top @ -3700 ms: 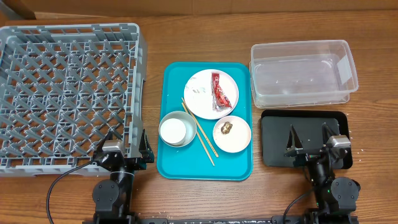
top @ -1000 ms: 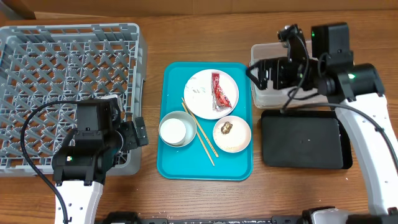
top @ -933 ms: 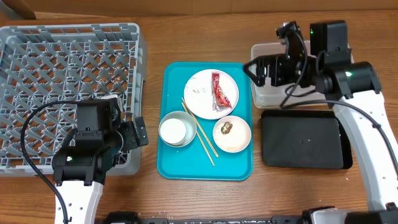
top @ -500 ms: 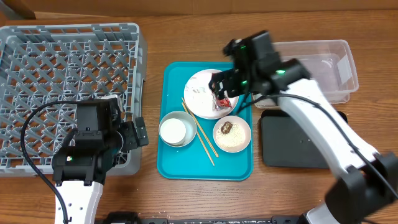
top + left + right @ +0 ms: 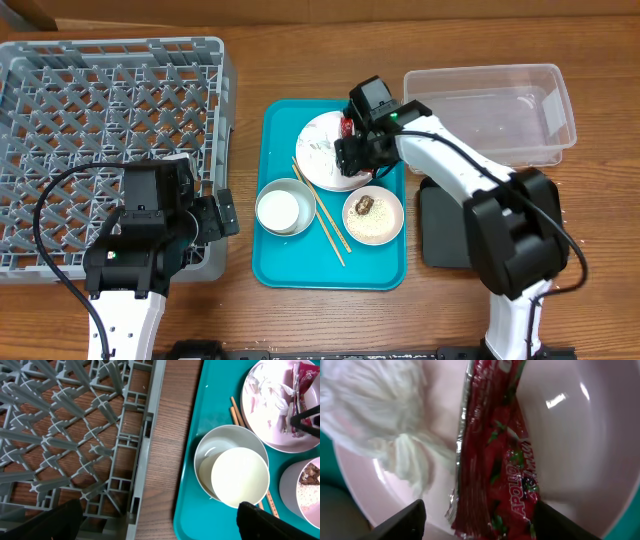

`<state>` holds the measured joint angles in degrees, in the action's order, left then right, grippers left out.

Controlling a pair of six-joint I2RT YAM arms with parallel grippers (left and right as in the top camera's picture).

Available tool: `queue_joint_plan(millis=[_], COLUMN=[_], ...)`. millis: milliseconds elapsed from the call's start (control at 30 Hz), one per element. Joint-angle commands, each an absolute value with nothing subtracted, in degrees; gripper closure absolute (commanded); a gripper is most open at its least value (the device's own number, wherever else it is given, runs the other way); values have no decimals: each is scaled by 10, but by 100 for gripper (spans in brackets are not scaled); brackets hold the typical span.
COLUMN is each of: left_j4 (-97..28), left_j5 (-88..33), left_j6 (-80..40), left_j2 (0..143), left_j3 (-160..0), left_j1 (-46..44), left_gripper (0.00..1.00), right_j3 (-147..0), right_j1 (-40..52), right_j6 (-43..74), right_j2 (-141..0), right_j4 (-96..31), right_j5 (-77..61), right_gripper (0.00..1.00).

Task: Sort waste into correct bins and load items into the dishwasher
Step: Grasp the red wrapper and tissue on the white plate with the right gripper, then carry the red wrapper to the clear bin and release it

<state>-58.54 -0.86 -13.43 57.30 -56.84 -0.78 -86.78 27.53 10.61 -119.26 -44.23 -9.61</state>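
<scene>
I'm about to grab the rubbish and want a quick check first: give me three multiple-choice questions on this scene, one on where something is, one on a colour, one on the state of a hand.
1. Where is the red wrapper? A on the plate; B in the clear tub; C in the dish rack.
2. What colour is the tray under the dishes? A yellow; B teal; C white.
3. The right hand is: A shut on the wrapper; B out of sight; C open over the wrapper.

Answers: 1 A, it lies on the pale plate. 2 B, teal shows all round the dishes. 3 C, its fingers stand apart on either side of the wrapper.
</scene>
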Motion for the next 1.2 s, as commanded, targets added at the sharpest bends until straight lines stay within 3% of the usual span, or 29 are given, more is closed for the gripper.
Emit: queue_joint_plan(millis=[0,33,67,100,267,633,933,1100,1167], left_j4=[-585,-585,-585,-585,-585,-585,-585,-585,-585], left_j5=[-15,-15,-15,-15,-15,-15,-15,-15,-15], left_j6=[-142,-142,-142,-142,-142,-142,-142,-142,-142], left_j2=[573,573,573,573,573,573,573,573,573], left_j3=[-584,-584,-584,-584,-584,-584,-584,-584,-584], left_j1=[-11,-11,-11,-11,-11,-11,-11,-11,-11], left_gripper=[0,0,0,0,0,0,0,0,0], right_j3=[-882,-882,-882,-883,-893,-960,-934,-929,-929], right_j1=[283,284,284,284,283,220,114,94,95], right_j6=[119,121,121,121,127,153,241,241,241], right_j2=[-1208,-1209,-1208,-1208,-1190,-1009,-1010,-1025,-1025], right_j4=[-434,-432,-430,-429,-448,-500,-559,-562,-546], right_j5=[-90,-90,-90,-90,-90,-19,12,10,10], right_gripper=[42,47,61,68,96,96,96,68,68])
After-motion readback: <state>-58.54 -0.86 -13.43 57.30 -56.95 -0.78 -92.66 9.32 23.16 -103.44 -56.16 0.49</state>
